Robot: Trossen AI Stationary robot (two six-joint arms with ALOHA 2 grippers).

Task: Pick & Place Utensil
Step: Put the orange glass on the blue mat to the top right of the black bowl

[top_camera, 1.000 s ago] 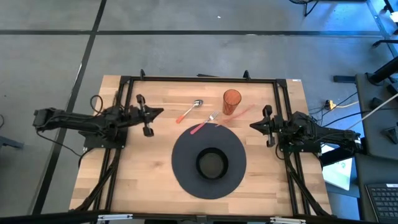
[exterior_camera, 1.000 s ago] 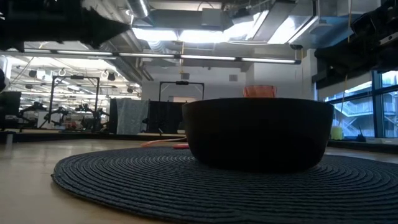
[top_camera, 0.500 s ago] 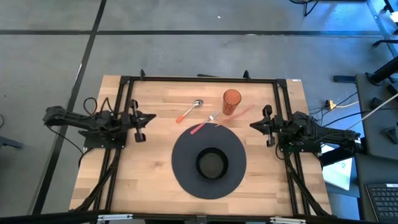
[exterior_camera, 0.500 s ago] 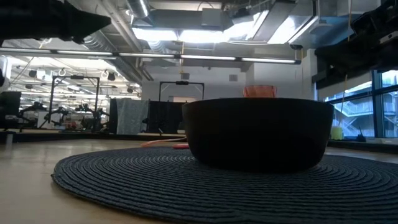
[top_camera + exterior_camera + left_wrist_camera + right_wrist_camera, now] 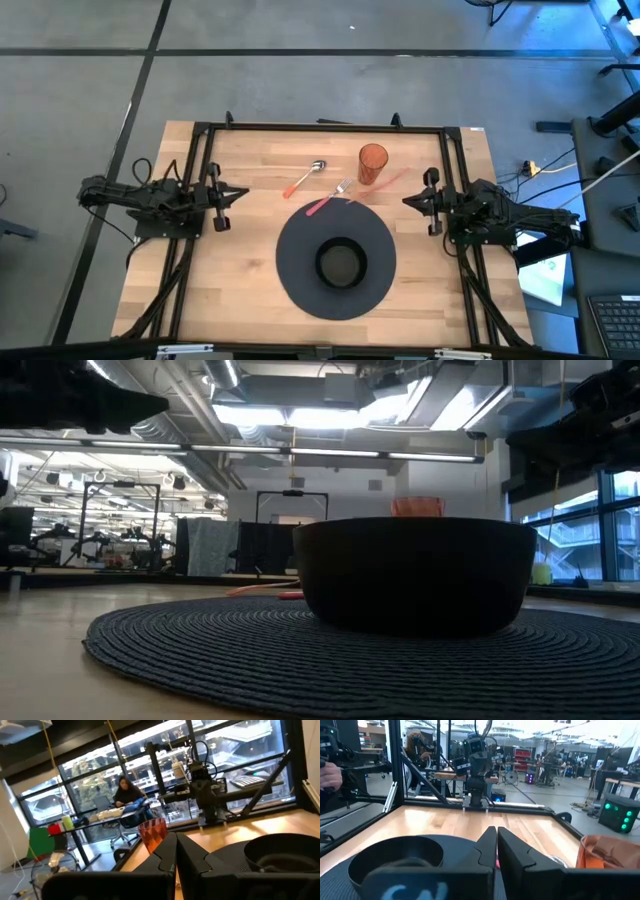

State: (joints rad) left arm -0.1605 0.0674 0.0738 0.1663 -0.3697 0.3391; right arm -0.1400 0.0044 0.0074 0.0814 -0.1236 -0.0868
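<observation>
A pale wooden bench [image 5: 240,270] inside a black frame stands on a grey floor. A spoon with an orange handle [image 5: 305,178] lies at about 11 o'clock from the bench's middle, free of either claw. A fork with a red handle [image 5: 329,197] lies just beside it toward the centre, its handle end at the rim of the round dark woven mat [image 5: 292,262]. An orange cup [image 5: 372,163] stands at 1 o'clock beyond the fork. A black bowl [image 5: 340,263] sits mid-mat. The left claw [image 5: 232,192], pinched closed and empty, waits at 9 o'clock, well apart from the spoon. The right claw [image 5: 412,201], also closed with nothing in it, waits at 3 o'clock.
</observation>
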